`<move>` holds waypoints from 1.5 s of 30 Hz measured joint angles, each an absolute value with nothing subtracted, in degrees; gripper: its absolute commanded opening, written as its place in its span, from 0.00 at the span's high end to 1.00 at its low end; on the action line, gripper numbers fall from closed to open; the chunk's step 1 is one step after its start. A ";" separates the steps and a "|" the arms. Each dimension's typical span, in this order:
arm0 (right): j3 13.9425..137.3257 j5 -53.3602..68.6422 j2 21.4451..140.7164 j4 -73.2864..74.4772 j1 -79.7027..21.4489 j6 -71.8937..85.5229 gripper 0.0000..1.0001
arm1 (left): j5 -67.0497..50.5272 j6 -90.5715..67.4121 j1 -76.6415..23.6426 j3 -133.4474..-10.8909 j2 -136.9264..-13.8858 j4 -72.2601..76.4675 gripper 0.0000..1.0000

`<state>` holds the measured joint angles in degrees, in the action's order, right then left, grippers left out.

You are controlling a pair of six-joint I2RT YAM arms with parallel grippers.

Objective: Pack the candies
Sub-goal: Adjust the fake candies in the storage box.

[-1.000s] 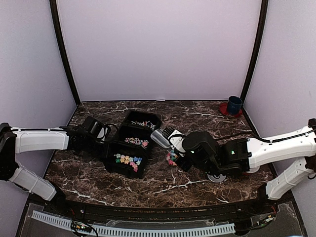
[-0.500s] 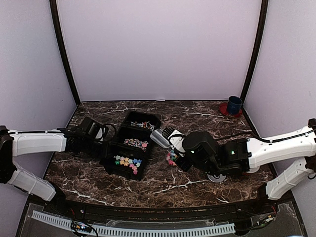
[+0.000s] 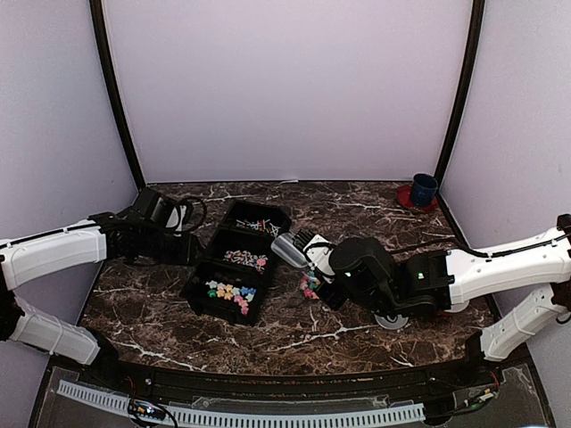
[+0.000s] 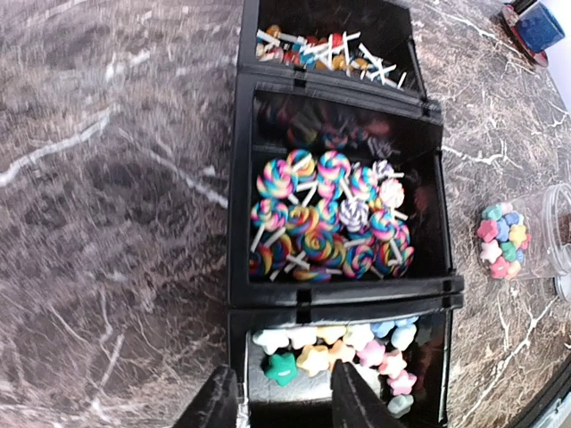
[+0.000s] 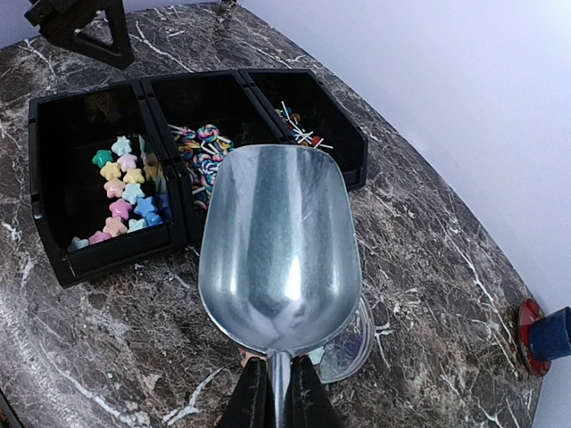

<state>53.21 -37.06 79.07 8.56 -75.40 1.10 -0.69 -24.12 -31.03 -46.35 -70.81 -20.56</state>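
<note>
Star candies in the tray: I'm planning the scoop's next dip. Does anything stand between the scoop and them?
Only the tray's own wall. The star candies lie uncovered in the end compartment, the empty scoop in the right gripper hangs beside the tray, and the left gripper is off beyond it.

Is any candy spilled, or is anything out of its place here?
Nothing stands out. The candies lie sorted in the tray, some stars in the jar, none seen on the table. The scoop is empty.
</note>
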 measured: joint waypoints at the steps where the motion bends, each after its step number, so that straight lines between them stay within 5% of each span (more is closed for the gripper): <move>1: 53.21 -36.99 79.07 8.56 -75.40 1.13 1.00 | -0.36 -23.55 -31.03 -47.33 -71.00 -21.04 0.57; 27: 52.42 -35.33 78.32 7.81 -75.70 3.55 1.00 | -2.76 -14.81 -24.64 -69.28 -96.14 -25.04 0.53; 45: 52.25 -35.38 78.19 7.75 -75.72 3.70 1.00 | 0.21 -12.95 -25.78 -70.39 -103.37 -26.96 0.68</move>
<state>52.25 -35.38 78.19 7.75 -75.72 3.70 0.21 -12.95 -25.78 -70.39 -103.37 -26.96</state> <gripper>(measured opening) 0.086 0.350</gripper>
